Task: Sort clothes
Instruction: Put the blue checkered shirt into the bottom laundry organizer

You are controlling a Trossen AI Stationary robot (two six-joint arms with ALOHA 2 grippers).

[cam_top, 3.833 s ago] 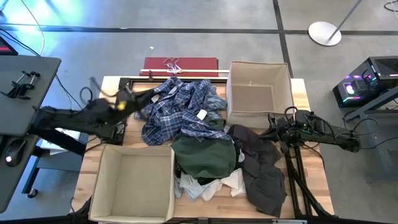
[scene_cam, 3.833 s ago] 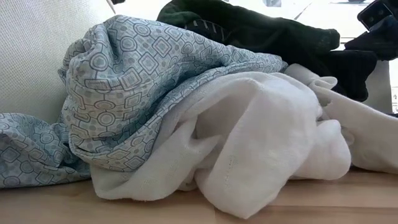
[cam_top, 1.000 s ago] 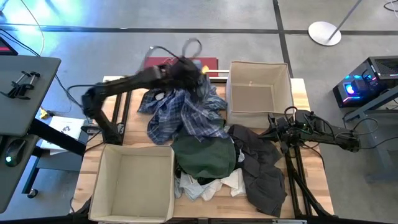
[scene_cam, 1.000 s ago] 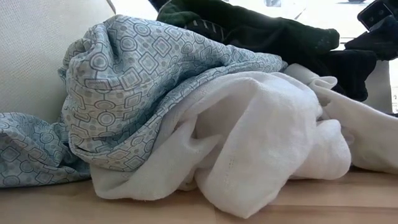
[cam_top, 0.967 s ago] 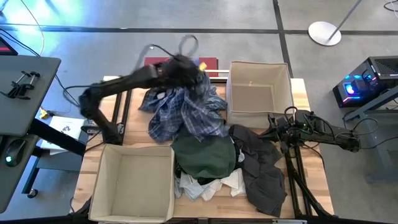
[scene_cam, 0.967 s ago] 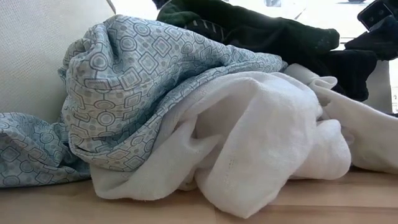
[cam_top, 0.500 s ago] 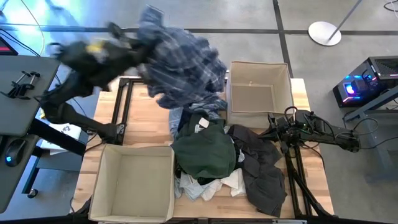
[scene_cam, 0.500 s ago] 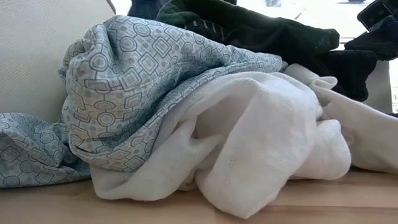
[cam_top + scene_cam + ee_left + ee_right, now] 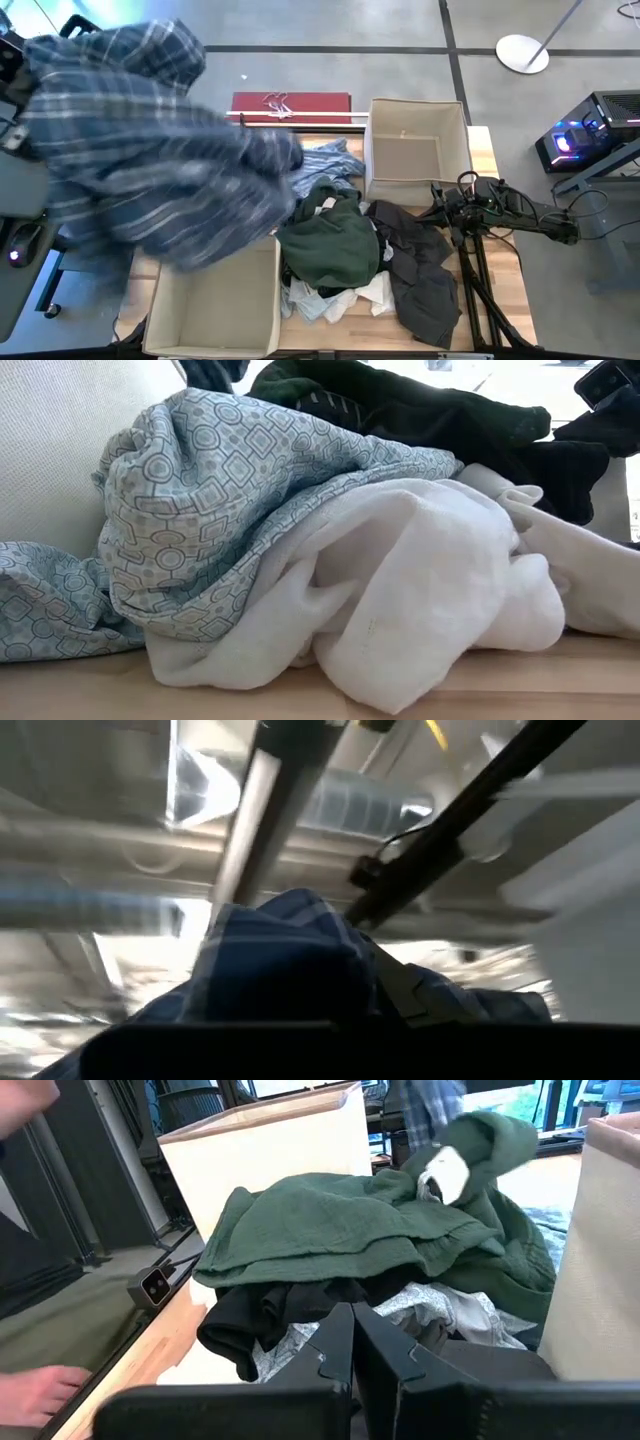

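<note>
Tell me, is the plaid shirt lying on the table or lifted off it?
Lifted: the plaid shirt hangs blurred, high above the table.

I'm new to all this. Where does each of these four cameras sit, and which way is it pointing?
High view: above the table, looking straight down; the plaid shirt is lifted close to the lens, the right arm's gripper rests by the far box.
Low view: at table-top height, facing the white piece; no arm shows.
Left wrist: tilted upward, plaid shirt in front.
Right wrist: past its shut fingers at the dark green top.
Shared: high and right wrist both show that top.
</note>
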